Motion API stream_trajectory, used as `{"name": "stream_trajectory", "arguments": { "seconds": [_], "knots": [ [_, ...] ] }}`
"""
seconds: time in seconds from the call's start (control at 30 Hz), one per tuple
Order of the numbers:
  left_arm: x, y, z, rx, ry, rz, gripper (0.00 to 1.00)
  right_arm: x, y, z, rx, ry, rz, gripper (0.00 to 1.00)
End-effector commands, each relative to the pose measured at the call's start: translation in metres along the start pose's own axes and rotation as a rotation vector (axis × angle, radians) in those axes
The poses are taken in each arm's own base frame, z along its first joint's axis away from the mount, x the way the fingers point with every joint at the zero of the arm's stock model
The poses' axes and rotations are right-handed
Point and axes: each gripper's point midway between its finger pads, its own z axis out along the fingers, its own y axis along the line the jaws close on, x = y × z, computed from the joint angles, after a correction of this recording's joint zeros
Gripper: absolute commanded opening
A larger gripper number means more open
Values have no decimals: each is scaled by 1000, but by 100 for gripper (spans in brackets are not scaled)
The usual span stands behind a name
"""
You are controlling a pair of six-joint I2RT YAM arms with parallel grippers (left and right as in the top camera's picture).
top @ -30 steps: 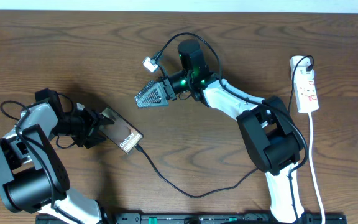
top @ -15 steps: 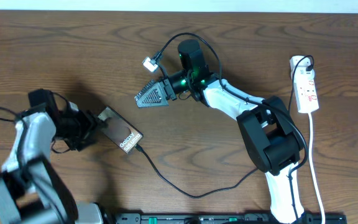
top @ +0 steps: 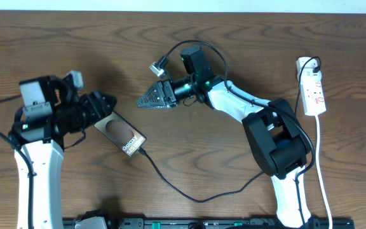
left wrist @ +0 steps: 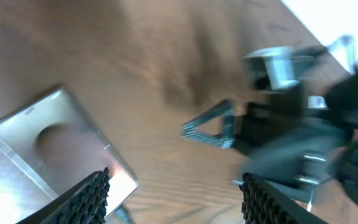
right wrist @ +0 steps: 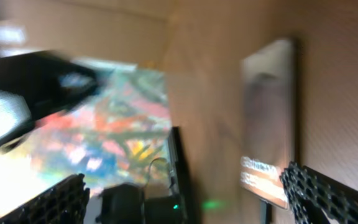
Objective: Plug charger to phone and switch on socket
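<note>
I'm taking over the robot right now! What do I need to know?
Left gripper: fingers open, empty, high above the upper-left end of the phone.
Right gripper: fingers open, empty, a long way from the socket.
Charger: its tip sits at the phone's lower-right end. I cannot tell whether it is pushed fully in.
Socket: lies at the far right, and its switches are too small to read.
Left to do: check the plug is seated, then press the socket switch, probably with the right arm because it is nearer.
</note>
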Motion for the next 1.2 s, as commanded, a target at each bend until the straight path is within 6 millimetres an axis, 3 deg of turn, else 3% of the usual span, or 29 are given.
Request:
{"name": "stream_trajectory", "arguments": {
  "seconds": [0.0, 0.2, 0.37, 0.5, 0.53, 0.57, 0.77, 0.87, 0.93, 1.03, 1.17],
  "knots": [
    [-14, -29, -4, 33, -21, 91, 66, -18, -35, -21, 171, -108, 24, 99],
    [-20, -52, -1, 33, -22, 155, 66, -20, -65, -75, 289, -162, 137, 99],
    [-20, -51, 3, -10, -32, 161, 66, -21, -75, -143, 565, -232, 174, 99],
    [-21, -50, 4, -27, -41, 167, 66, -25, -51, -206, 840, -311, 158, 99],
    [-22, -50, 3, -26, -44, 168, 66, -27, -41, -225, 916, -350, 152, 99],
    [-23, -49, 3, -31, -48, 169, 66, -31, -20, -258, 1021, -420, 134, 99],
    [-24, -47, 3, -45, -53, 169, 66, -31, 60, -359, 1169, -688, 85, 99],
    [-24, -47, 3, -46, -52, 168, 66, -18, 84, -409, 1192, -808, 105, 99],
    [-24, -47, 3, -46, -52, 168, 66, -5, 91, -442, 1190, -868, 131, 99],
    [-24, -47, 3, -46, -52, 168, 66, 14, 90, -476, 1119, -873, 125, 99],
    [-24, -47, 3, -46, -52, 168, 66, 45, 72, -521, 1041, -882, 148, 99]
  ]
}}
